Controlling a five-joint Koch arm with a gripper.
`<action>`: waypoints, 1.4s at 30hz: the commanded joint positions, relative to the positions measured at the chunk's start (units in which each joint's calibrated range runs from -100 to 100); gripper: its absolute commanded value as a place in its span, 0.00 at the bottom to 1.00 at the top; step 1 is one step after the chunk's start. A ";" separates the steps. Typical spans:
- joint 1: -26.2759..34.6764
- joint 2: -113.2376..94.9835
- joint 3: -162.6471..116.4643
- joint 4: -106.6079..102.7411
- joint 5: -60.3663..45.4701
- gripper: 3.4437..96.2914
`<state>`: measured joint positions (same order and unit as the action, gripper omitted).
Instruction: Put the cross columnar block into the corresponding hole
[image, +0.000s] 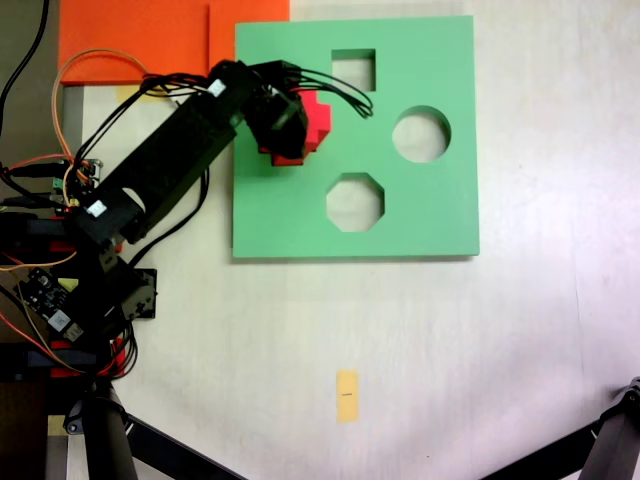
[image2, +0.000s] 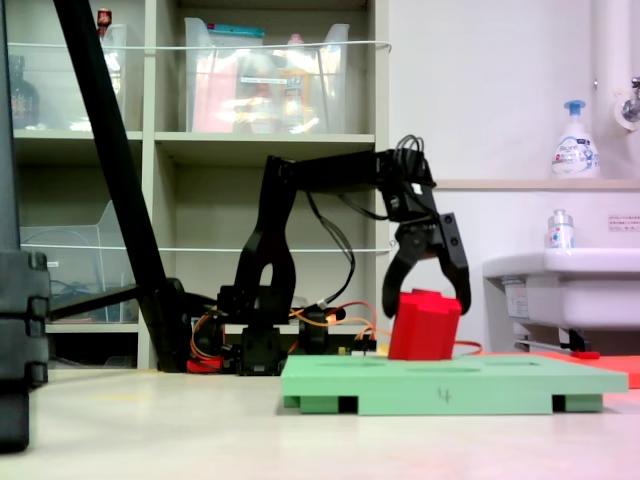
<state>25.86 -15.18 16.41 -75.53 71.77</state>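
First exterior view looks straight down from overhead, taking in the whole green board (image: 355, 215), the arm's base at the first exterior view's left and tripod legs at the bottom corners. Second exterior view sits near floor level, close in, facing the board's edge (image2: 450, 385) side-on with shelves (image2: 200, 140) and a sink (image2: 560, 275) behind. Both exterior views share the board, the black arm (image: 165, 160) (image2: 300, 200) and the red block (image: 315, 120) (image2: 425, 325) on it.

Matt red foam block (image2: 424, 326); matt green foam board (image: 420, 215).
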 joint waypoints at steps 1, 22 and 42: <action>0.59 2.20 2.53 1.91 0.59 0.33; 0.88 10.72 -0.66 1.43 0.93 0.62; 1.07 4.01 -1.46 0.08 -0.05 0.90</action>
<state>26.54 -5.47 13.96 -75.53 72.11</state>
